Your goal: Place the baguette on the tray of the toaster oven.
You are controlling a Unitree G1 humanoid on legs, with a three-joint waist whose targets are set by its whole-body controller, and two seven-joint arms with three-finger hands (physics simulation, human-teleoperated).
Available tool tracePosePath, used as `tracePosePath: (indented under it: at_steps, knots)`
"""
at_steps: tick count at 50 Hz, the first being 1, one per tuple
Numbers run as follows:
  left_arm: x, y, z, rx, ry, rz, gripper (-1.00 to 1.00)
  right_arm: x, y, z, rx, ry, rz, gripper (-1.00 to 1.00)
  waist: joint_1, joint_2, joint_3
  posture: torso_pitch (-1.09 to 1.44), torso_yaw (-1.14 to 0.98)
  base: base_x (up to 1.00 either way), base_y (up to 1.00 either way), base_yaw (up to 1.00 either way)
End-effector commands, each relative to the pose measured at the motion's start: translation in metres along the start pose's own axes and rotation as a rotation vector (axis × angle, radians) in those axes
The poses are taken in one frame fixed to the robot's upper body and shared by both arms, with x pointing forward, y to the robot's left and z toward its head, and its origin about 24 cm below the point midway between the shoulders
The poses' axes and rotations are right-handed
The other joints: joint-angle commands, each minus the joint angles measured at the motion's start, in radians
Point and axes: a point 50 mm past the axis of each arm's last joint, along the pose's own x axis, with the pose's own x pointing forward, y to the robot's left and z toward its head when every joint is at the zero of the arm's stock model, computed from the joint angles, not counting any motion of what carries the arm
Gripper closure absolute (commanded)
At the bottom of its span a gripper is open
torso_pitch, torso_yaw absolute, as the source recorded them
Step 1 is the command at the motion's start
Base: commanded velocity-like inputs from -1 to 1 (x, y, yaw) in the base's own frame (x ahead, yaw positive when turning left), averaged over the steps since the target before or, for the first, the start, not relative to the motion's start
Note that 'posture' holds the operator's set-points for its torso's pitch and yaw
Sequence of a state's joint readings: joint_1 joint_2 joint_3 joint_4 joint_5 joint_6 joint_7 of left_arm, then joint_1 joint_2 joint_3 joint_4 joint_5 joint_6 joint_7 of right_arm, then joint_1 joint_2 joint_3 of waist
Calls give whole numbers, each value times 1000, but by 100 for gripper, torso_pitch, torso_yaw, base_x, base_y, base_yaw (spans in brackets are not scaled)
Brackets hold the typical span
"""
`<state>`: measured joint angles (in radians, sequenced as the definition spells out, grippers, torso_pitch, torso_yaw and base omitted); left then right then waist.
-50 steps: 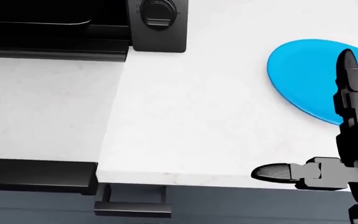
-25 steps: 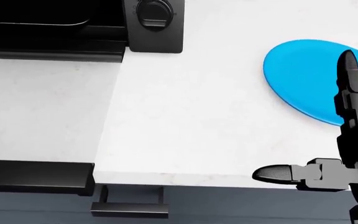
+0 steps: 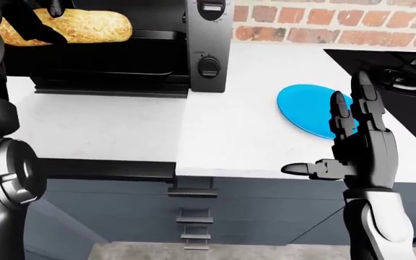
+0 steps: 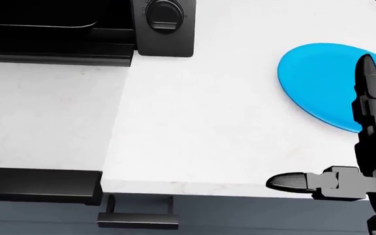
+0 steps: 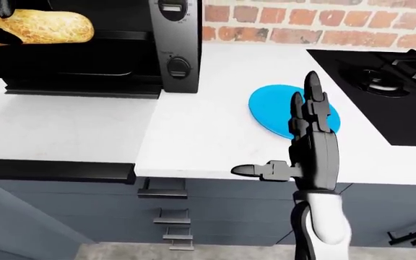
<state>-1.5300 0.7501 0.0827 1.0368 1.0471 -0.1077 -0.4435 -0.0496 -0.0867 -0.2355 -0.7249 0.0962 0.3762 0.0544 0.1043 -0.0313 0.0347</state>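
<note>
Baguette (image 3: 63, 26) in my left hand (image 3: 38, 19), fingers wrapped round it, inside toaster oven (image 3: 157, 49) mouth, above tray (image 3: 107, 70). Not set down yet. Head view barely shifted over last second; right hand (image 3: 360, 146) unmoved, empty, fingers spread, right of oven by blue plate (image 3: 306, 108).

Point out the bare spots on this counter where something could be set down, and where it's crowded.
Widest bare patch: the white counter between the toaster oven and the blue plate, down to the near edge. Also bare: the stretch below the open oven door. Crowded: the oven mouth, where the left hand holds the baguette, and the right side, with the right hand beside the black stove.
</note>
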Motion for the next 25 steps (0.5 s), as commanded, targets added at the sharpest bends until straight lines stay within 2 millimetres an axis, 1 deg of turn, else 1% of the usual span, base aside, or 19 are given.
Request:
tracePosePath:
  at_steps: [1,7,25]
  knots:
    - [-6,26,8,-4,-36,110,100,1,1,12,-9,-76,3,-100,0,8,-25,0,17,0,0,0]
    - [-4,22,9,-3,-40,107,100,0,1,11,-9,-75,3,-100,-2,9,-26,0,17,0,0,0]
    - [-4,24,11,-5,-38,100,98,0,0,10,-9,-74,1,-100,-6,10,-27,0,17,0,0,0]
